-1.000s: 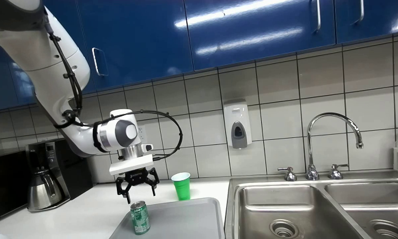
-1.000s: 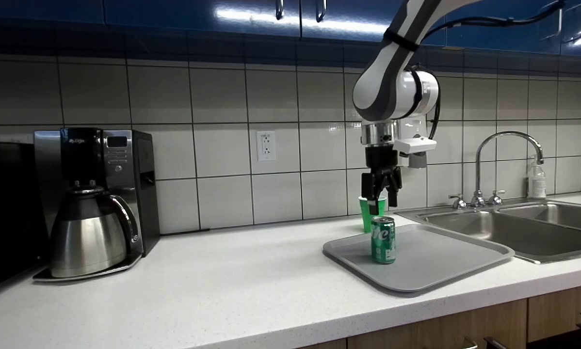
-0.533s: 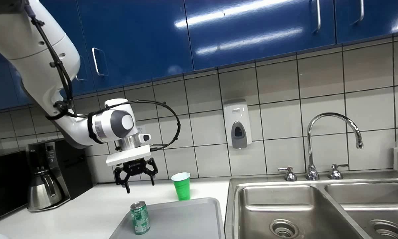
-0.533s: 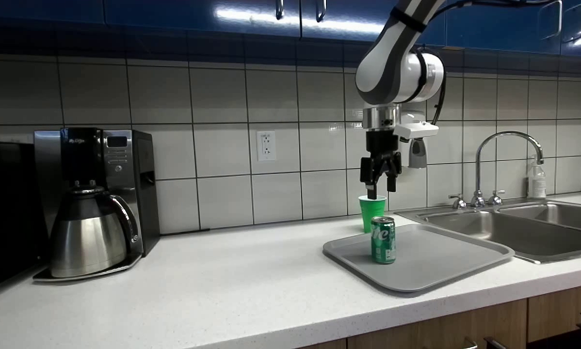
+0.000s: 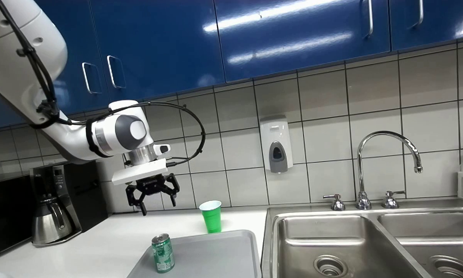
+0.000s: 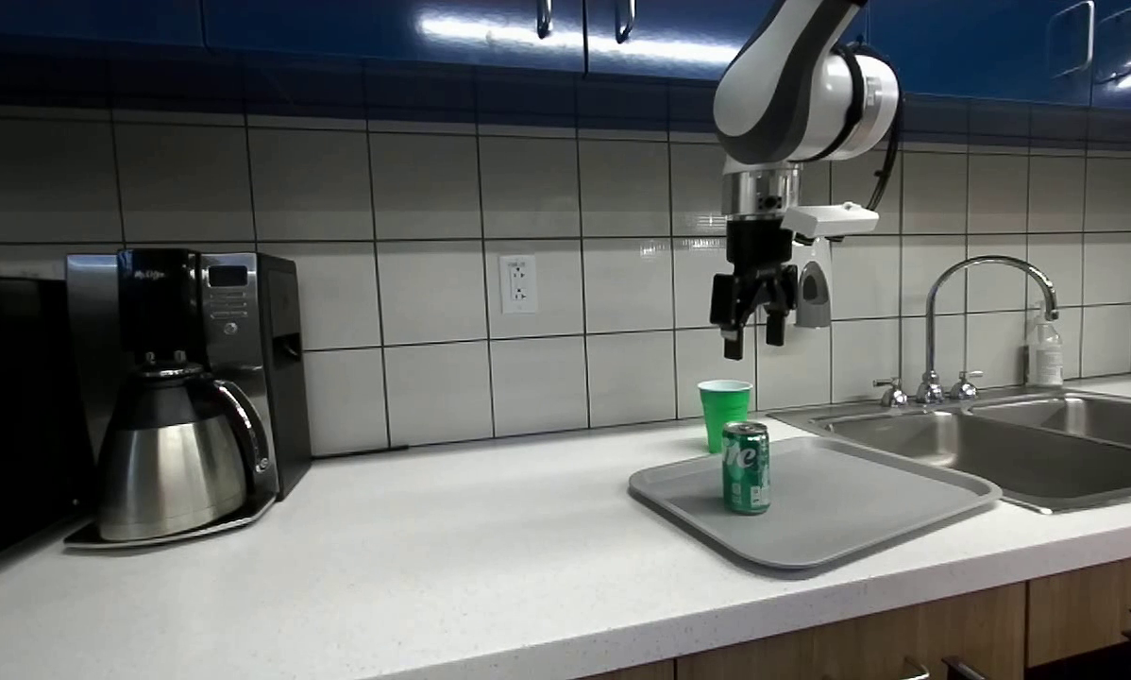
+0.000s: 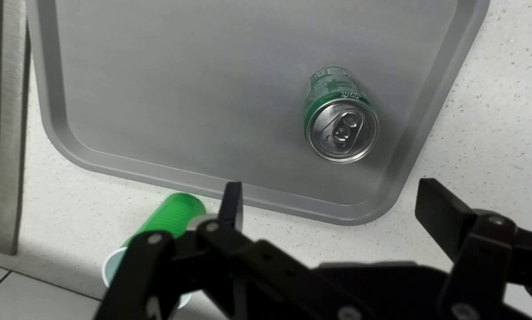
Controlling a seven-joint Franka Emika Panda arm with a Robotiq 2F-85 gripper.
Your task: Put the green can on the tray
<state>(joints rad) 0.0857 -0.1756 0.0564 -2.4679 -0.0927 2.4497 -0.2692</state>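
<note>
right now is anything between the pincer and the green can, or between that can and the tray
Nothing visible stands between the open pincer and the green can, already upright on the tray; the green cup stands beside the tray.

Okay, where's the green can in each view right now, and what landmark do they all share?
In an exterior view: green can near bottom edge, left of centre.
In an exterior view: green can, lower half, right of centre.
Wrist view: green can, mostly upper half, right of centre.
Shared landmark: grey tray beneath it.
</note>
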